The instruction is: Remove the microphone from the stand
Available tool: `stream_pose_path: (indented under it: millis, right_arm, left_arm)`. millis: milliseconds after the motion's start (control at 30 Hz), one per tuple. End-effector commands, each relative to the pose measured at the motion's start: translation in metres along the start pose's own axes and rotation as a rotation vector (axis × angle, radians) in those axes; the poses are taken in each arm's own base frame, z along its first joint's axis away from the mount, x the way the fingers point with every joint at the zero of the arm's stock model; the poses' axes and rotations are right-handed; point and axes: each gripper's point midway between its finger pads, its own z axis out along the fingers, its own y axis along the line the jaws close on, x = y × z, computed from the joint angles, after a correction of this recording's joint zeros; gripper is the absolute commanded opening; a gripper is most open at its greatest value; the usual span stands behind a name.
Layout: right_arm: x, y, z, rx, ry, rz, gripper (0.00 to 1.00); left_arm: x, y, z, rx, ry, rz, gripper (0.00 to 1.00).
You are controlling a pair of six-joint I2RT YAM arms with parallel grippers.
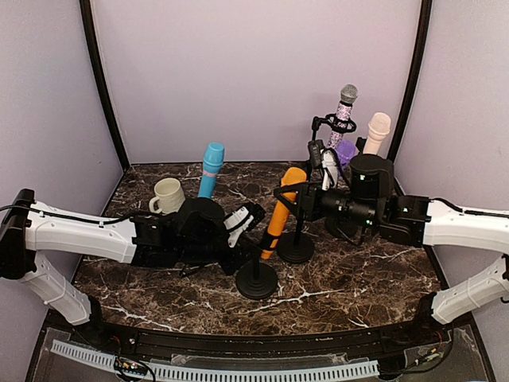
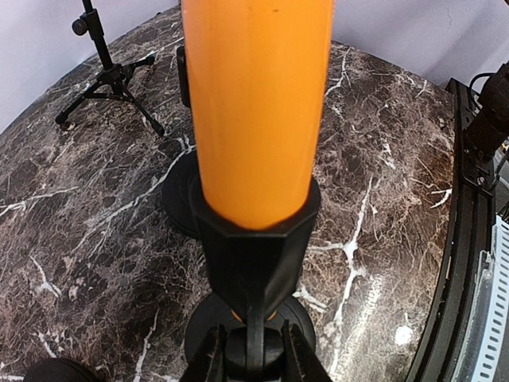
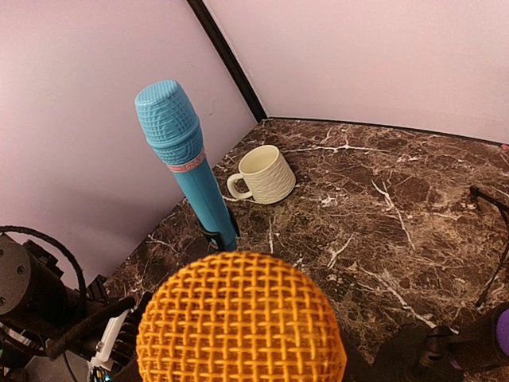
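The orange microphone (image 1: pixel 280 213) (image 2: pixel 254 103) (image 3: pixel 241 318) sits in the black clip (image 2: pixel 253 247) of its stand (image 1: pixel 257 281), near the middle of the marble table (image 1: pixel 358 278). It leans with its mesh head up and to the right, and its tail is seated in the clip.

The left claw (image 1: pixel 253 219) (image 2: pixel 253 362) is clamped on the stand's thin stem just below the clip, a finger (image 2: pixel 208 358) on each side, so the microphone rises straight above it. The right claw (image 1: pixel 293 193) is up at the head end. Its wrist camera sees the orange mesh, very close, and I cannot tell whether those jaws are gripping it or just standing around it.

The left arm lies low, reaching in from the left, almost flat along the tabletop. The right arm reaches in from the right, held higher, with its forearm roughly level.

Farther back on the left, a cream mug (image 1: pixel 167 195) (image 3: pixel 262 173) stands upright, though I cannot see inside it. Just right of it, a blue microphone (image 1: pixel 211 169) (image 3: pixel 183 159) stands in its own holder. At the far right are a glittery microphone (image 1: pixel 344 107) and a pink microphone (image 1: pixel 377 131).
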Motion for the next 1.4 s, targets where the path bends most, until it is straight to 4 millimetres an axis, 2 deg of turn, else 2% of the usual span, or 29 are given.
stream_pose_path:
  millis: [0,167,267,533,733,933,1167,1367]
  right_arm:
    - [-0.032,0.035,-0.011,-0.214,-0.031,-0.049,0.12]
    - [-0.031,0.044,-0.014,-0.317,0.025,-0.039,0.12]
    - [-0.033,0.045,-0.013,-0.320,0.029,-0.033,0.11]
    - [-0.048,0.012,-0.007,-0.102,-0.006,0.041,0.13]
    - [-0.058,-0.014,-0.011,0.071,-0.038,0.126,0.13]
    - [-0.064,-0.026,-0.014,0.182,-0.061,0.155,0.11]
    - [-0.072,-0.027,-0.017,0.223,-0.084,0.159,0.11]
    - [-0.073,-0.043,-0.022,0.323,-0.101,0.190,0.10]
  left_arm:
    - [-0.027,-0.015,-0.007,0.067,-0.059,-0.020,0.00]
    - [-0.024,-0.015,-0.007,0.070,-0.042,-0.017,0.00]
    - [-0.021,-0.015,-0.006,0.069,-0.030,-0.016,0.00]
    - [-0.017,-0.008,-0.003,0.023,-0.005,0.001,0.00]
    - [-0.013,-0.006,0.000,0.017,0.006,0.002,0.00]
    - [-0.011,-0.006,0.004,0.012,0.014,-0.001,0.00]
    - [-0.009,-0.007,0.007,0.015,0.034,0.011,0.00]
    - [-0.007,-0.008,0.009,0.016,0.039,0.014,0.00]
